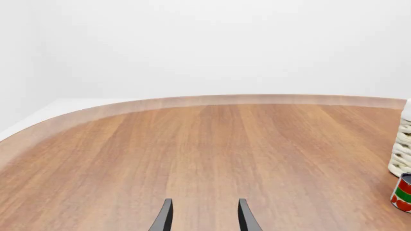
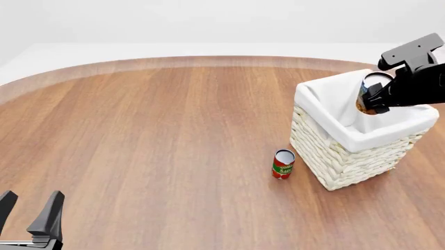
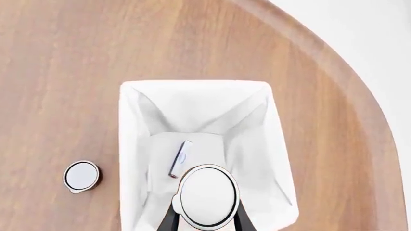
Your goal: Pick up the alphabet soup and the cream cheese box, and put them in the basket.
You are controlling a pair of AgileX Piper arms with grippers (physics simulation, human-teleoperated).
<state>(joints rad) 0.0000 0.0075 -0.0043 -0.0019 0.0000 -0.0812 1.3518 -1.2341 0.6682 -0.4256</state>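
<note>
Two end effectors: the right end effector (image 2: pixel 373 99) clamps the alphabet soup (image 3: pixel 207 196) above the basket (image 2: pixel 326 102), where the cream cheese box (image 3: pixel 180 158) lies; the left end effector (image 2: pixel 28 216) is spread, holding nothing.

Front cam high, fwd-down; R wrist cam straight above basket (image 3: pixel 128 144); both share it.
</note>
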